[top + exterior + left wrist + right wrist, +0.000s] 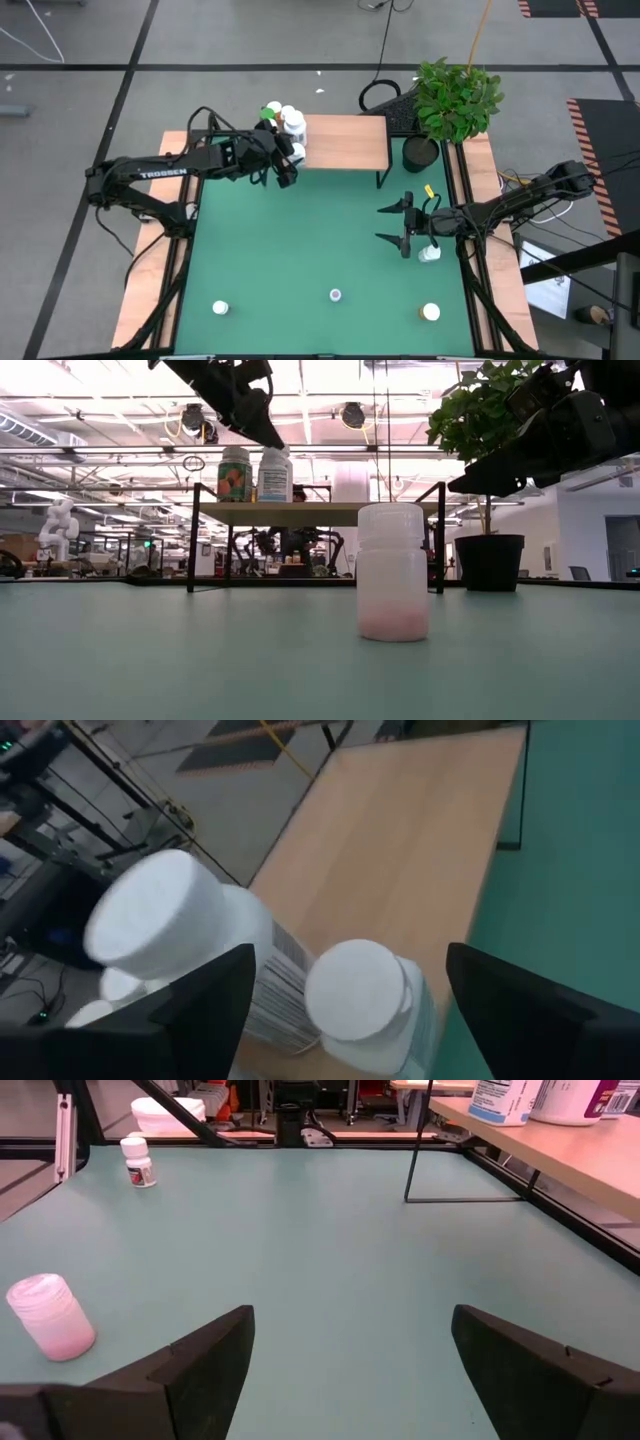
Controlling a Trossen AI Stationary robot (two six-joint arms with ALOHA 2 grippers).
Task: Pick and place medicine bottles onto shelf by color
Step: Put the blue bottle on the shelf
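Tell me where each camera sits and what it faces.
High: overhead, straight down on the green mat; both arms show.
Low: mat level, facing the shelf; arms overhead.
Left wrist: above the shelf's white-capped bottles; own open jaws.
Right wrist: over the mat; own open jaws.
Shared: low and right wrist both show the translucent bottle.

Two black jointed arms w/ thin black cables looped along them. Left arm, at frame left, has white "TROSSEN" lettering. Right arm, frame right, ends in two dark wedge-shaped fingers.
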